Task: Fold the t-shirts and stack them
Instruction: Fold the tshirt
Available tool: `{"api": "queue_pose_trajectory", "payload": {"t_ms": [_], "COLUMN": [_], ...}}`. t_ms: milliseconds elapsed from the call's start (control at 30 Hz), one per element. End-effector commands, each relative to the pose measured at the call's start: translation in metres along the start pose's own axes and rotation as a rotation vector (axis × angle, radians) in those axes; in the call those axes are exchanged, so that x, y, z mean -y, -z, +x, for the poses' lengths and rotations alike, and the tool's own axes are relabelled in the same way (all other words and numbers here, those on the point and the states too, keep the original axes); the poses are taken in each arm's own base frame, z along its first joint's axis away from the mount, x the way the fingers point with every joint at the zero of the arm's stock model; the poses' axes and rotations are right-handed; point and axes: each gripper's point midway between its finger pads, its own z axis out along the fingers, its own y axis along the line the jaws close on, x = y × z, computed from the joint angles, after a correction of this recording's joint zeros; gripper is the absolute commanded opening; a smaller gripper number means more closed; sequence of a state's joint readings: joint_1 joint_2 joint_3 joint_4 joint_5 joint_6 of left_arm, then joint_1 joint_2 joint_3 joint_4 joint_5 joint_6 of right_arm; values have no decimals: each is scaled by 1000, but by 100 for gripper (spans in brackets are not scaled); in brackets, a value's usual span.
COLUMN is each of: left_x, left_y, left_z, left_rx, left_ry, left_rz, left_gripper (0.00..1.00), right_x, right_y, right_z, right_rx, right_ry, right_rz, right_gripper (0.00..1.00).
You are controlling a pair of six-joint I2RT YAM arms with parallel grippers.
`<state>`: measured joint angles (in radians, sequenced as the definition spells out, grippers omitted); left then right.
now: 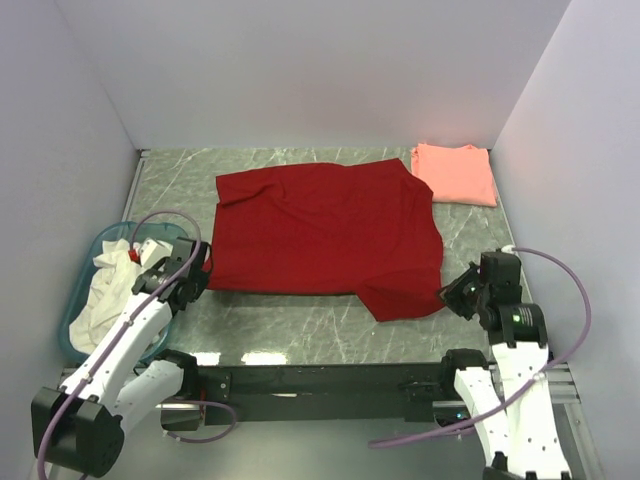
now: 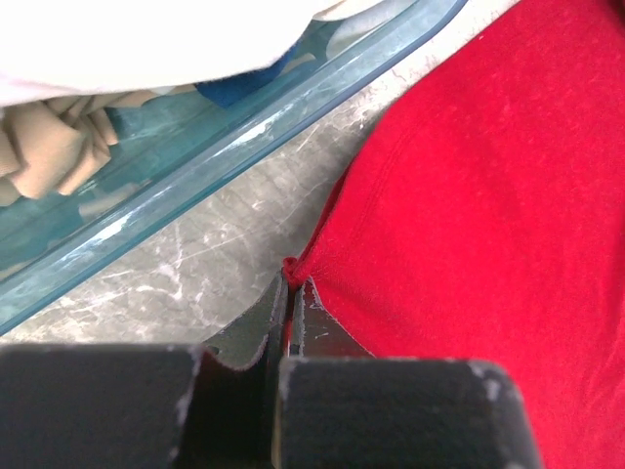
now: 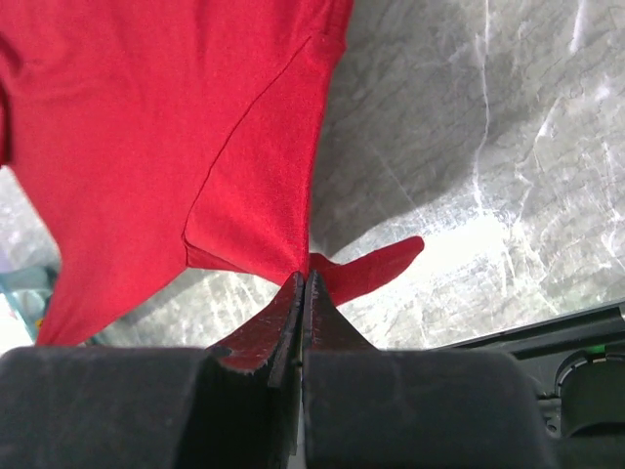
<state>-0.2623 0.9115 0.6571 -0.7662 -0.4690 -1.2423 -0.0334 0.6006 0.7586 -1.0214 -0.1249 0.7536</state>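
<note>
The deep red t-shirt lies spread across the middle of the marble table. My left gripper is shut on its near-left hem corner, next to the basket. My right gripper is shut on the shirt's near-right sleeve, which hangs from the jaws a little above the table. The salmon-pink t-shirt lies folded at the far right corner, apart from both grippers.
A clear blue plastic basket with white and beige cloth stands at the left edge, close to my left gripper; its rim shows in the left wrist view. White walls enclose the table. A black rail runs along the near edge.
</note>
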Motion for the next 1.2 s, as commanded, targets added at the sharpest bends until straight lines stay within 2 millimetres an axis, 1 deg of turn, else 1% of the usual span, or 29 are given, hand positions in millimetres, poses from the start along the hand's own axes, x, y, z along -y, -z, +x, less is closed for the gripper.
{"api": "queue_pose_trajectory", "payload": {"t_ms": [0, 133, 233, 300, 333, 400, 433, 467, 500, 533, 567, 600, 633, 667, 700, 733, 767, 800, 833, 867, 933, 967, 1000, 1033, 1067, 1100, 1133, 1167], "left_x": [5, 1, -2, 0, 2, 11, 12, 17, 24, 25, 29, 38, 39, 42, 54, 56, 61, 72, 72, 76, 85, 88, 94, 96, 99, 106, 104, 104], "left_y": [11, 12, 10, 7, 5, 3, -1, -3, -3, -10, -13, -12, -20, -22, -21, -28, -30, -30, -37, -40, -47, -50, -55, -58, -61, -61, -68, -71], "left_z": [-14, -12, -8, -6, -5, -6, -5, -6, -8, -6, -5, -9, -5, -6, -11, -8, -9, -13, -11, -12, -12, -12, -13, -12, -12, -15, -12, -12], "left_rx": [37, 28, 25, 23, 16, 16, 11, 14, 17, 7, 4, 7, -4, -4, 2, -8, -9, -2, -9, -9, -11, -15, -16, -19, -21, -18, -26, -32], "left_ry": [21, 19, 14, 8, -6, -7, -21, -23, -24, -44, -52, -55, -73, -80, -79, -96, -100, -98, -114, -119, -133, -136, -140, -145, -145, -141, -149, -150], "left_rz": [17, 20, 25, 33, 36, 53, 36, 39, 42, 17, 13, 20, -8, -18, -3, -25, -27, -15, -40, -47, -67, -74, -82, -88, -94, -89, -111, -122], "left_gripper": [1, 1, 1, 1, 1, 1, 1, 1, 1, 1, 1, 1, 1, 1, 1, 1, 1, 1, 1, 1, 1, 1, 1, 1, 1, 1, 1, 1], "right_x": [-1, 5, 5, 4, 0, -3, -10, -11, -15, -24, -27, -36, -42, -44, -55, -59, -63, -66, -73, -76, -85, -89, -94, -101, -102, -107, -109, -113], "right_y": [20, 25, 26, 22, 19, 10, 7, -2, -5, -10, -18, -23, -27, -34, -38, -41, -48, -53, -56, -65, -73, -81, -85, -85, -94, -96, -99, -104], "right_z": [2, 10, 12, 11, 8, 5, -3, -4, -8, -14, -17, -25, -27, -31, -41, -44, -49, -54, -61, -66, -75, -80, -85, -92, -93, -97, -99, -105], "right_rx": [20, 12, 16, 18, 30, 17, 37, 17, 20, 33, 20, 40, 37, 28, 58, 59, 50, 55, 73, 56, 58, 44, 48, 54, 37, 38, 36, 36], "right_ry": [7, 10, 19, 17, 17, 21, 35, 39, 42, 59, 64, 69, 72, 75, 77, 76, 75, 74, 74, 71, 73, 71, 74, 74, 71, 76, 76, 76], "right_rz": [-23, -23, -40, -47, -60, -61, -84, -72, -80, -108, -103, -134, -153, -149, -178, -191, -182, -180, -193, -181, -183, -174, -181, -189, -175, -189, -189, -180], "right_gripper": [0, 0, 0, 0, 0, 0, 0, 0, 0, 0, 0, 0, 0, 0, 0, 0, 0, 0, 0, 0, 0, 0, 0, 0, 0, 0, 0, 0]}}
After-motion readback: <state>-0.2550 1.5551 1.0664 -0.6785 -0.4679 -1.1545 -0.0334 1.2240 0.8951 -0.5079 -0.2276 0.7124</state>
